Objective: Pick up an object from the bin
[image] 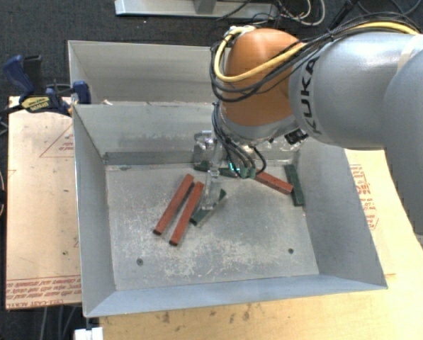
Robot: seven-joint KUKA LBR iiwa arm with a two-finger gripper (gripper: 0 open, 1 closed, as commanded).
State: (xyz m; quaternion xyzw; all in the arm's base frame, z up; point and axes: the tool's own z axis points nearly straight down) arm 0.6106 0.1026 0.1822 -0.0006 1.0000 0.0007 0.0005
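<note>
Surrounding floor: lay bare toward left wall and front.
Red bars: two touched, side by side, slanted.
Gripper: stood over green bar beside them, mid-bin; open or closed, untellable.
Right wall: red strip and dark strip lay near.

The hand hangs low over what seems a dark green block beside two red bars.
</note>
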